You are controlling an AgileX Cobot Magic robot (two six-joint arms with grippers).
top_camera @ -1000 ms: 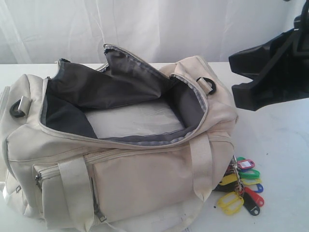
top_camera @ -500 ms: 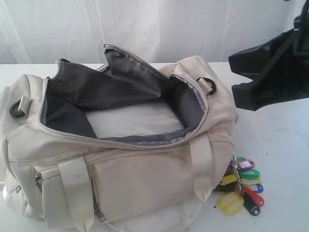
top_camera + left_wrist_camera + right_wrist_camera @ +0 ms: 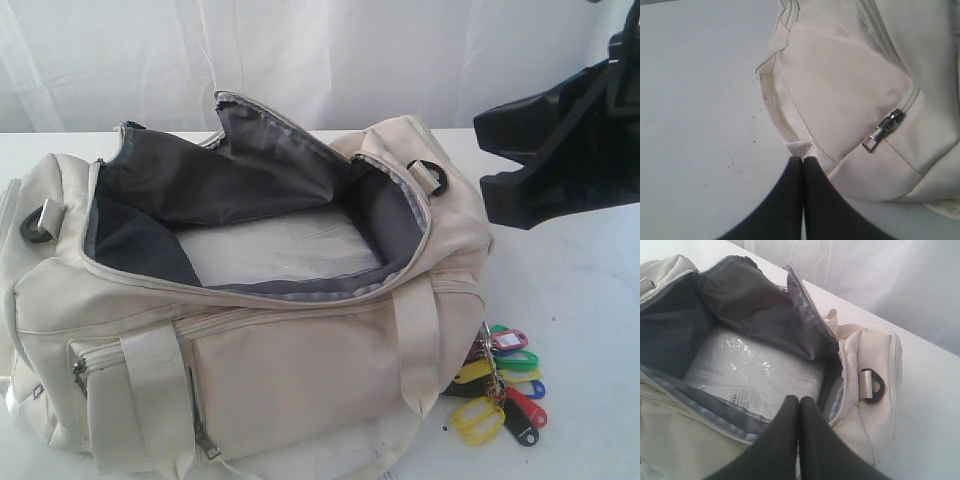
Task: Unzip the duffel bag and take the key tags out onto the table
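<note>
Left gripper [image 3: 802, 159]: fingers pressed together, empty, just beside a zipped pocket of the duffel bag [image 3: 300, 370]. The bag lies unzipped on the table [image 3: 570, 300], its dark lining exposed. Key tags [image 3: 500, 385]: on the table at the bag's near right corner. Right gripper [image 3: 799, 399]: fingers together, above the bag's right end.
</note>
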